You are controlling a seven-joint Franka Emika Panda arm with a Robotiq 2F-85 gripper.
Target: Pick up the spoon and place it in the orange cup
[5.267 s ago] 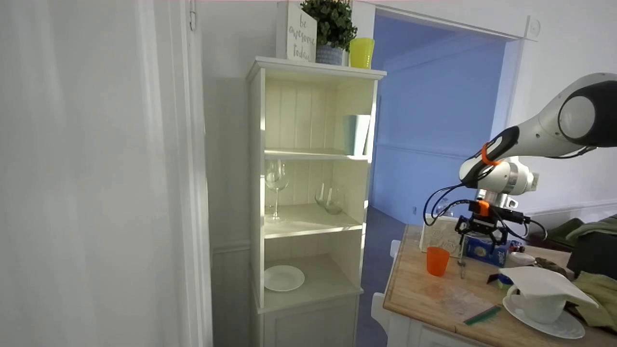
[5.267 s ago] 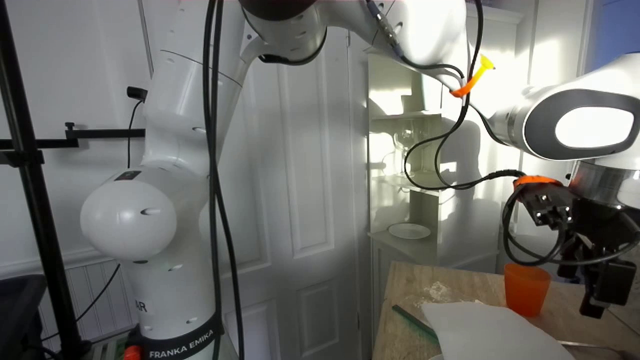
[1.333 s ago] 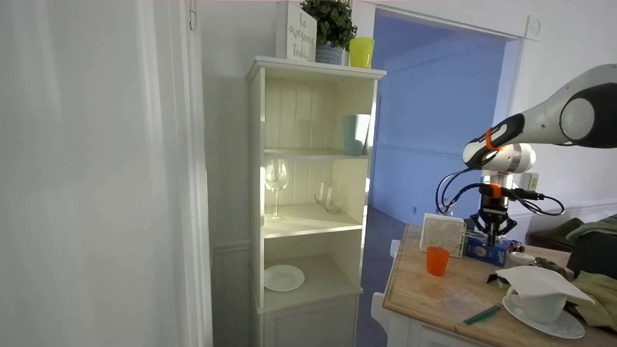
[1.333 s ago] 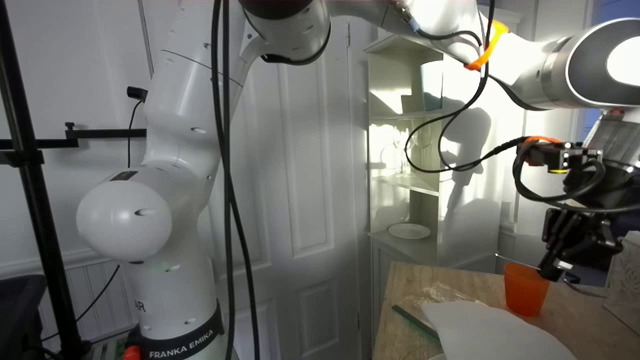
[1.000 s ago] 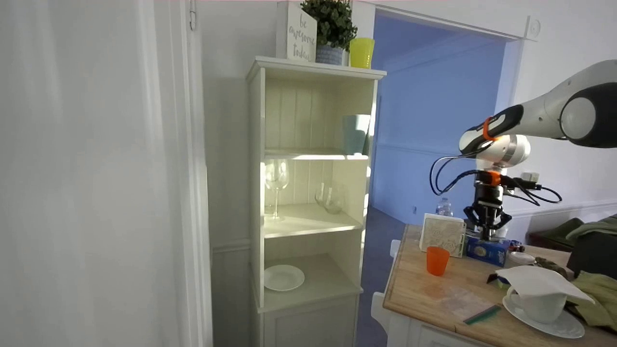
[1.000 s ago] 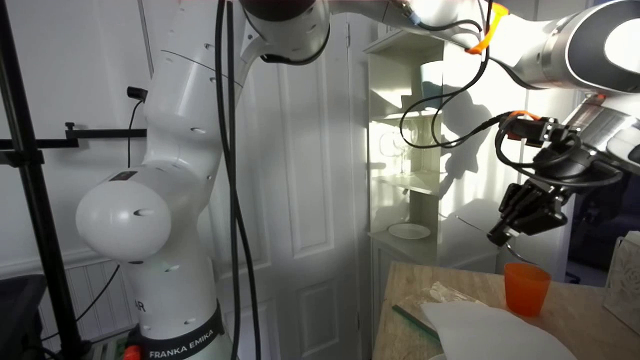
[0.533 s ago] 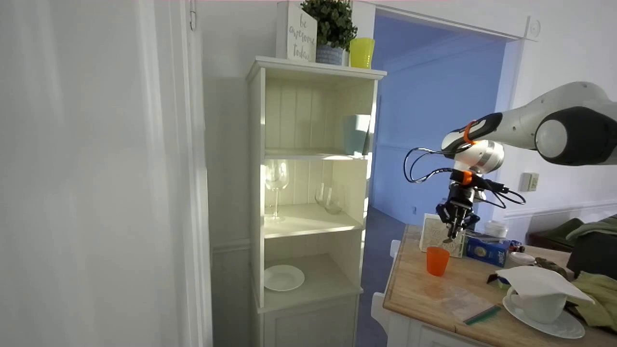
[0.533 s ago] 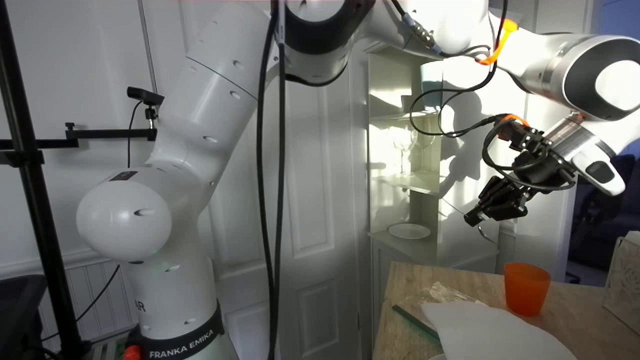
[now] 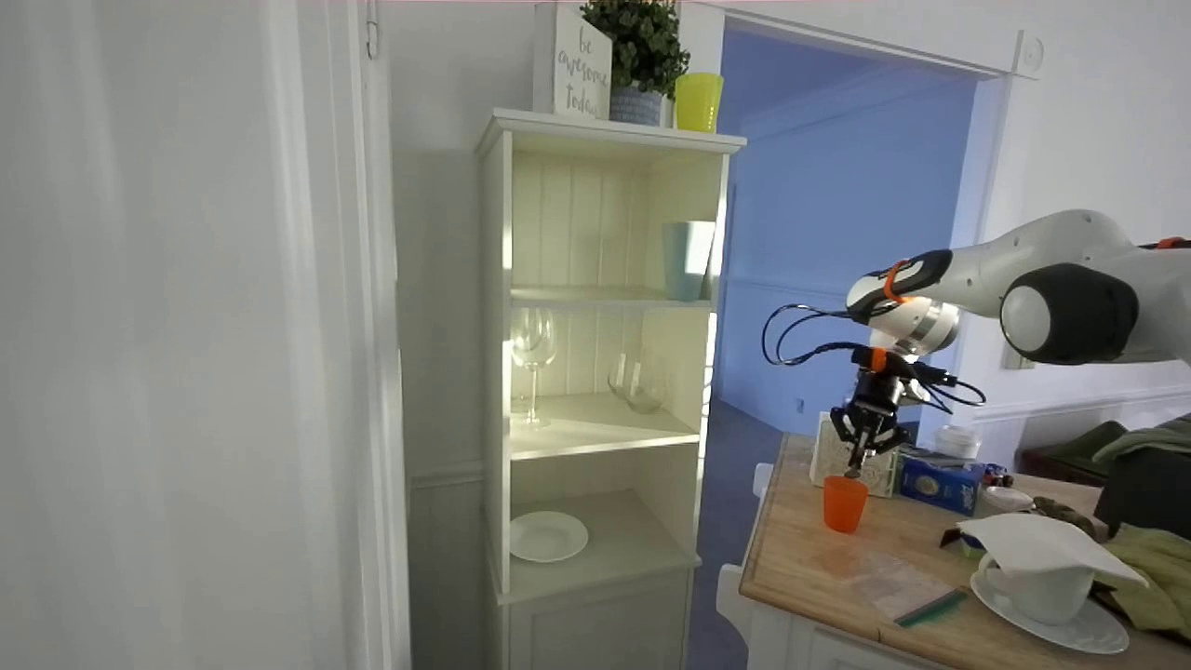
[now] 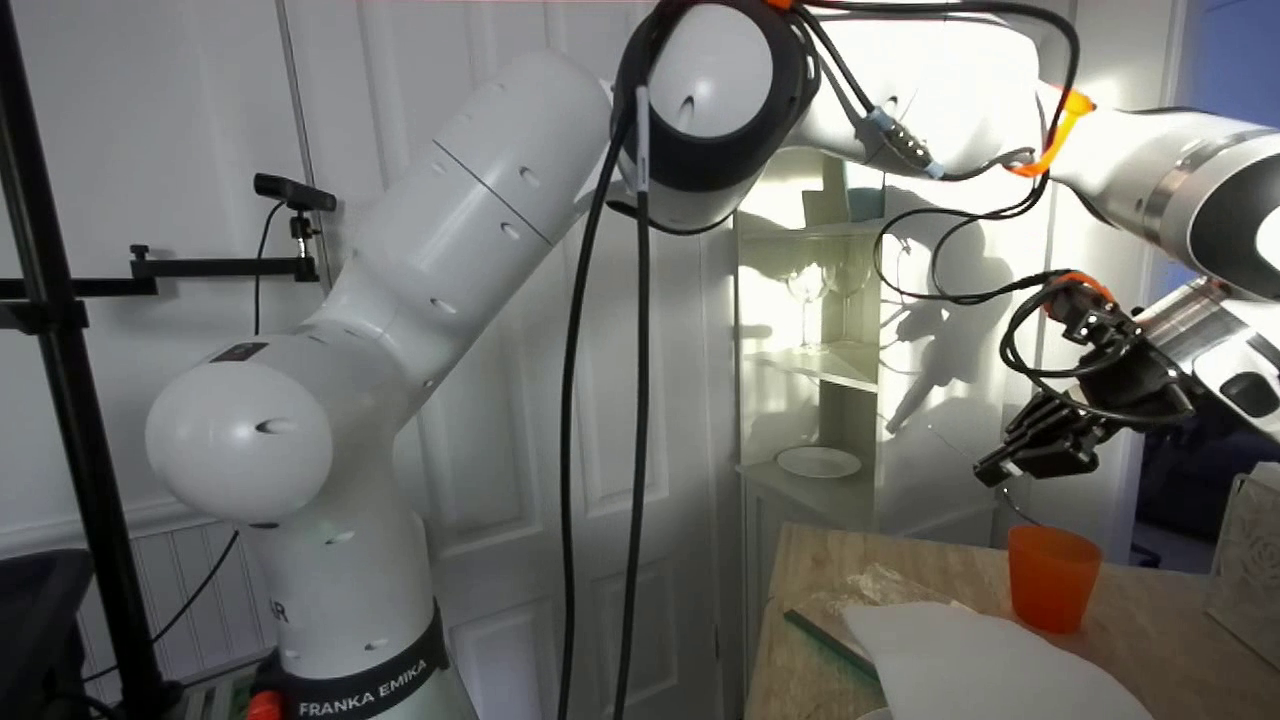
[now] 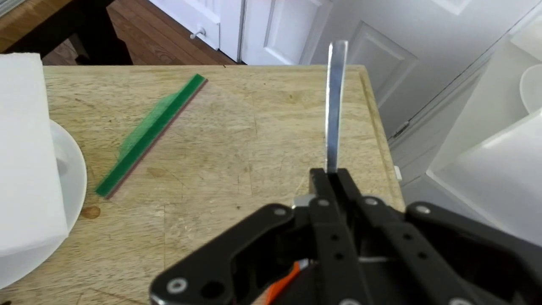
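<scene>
Here, clamping a slim silver metal spoon [image 11: 334, 106] partway along with the black two-fingered end effector [image 11: 331, 173], lower right in both exterior views; tilted, probably to slip the free lower end into the small bright-orange tapering cup [image 10: 1054, 580] just beneath.

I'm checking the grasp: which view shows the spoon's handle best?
The wrist view: the spoon's handle juts large and clear from the shut gripper. The exterior views give at most a faint, thin line of it.

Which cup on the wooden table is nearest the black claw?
The small orange tapered cup, close below the claw; the white handled cup stands farther away.
</scene>
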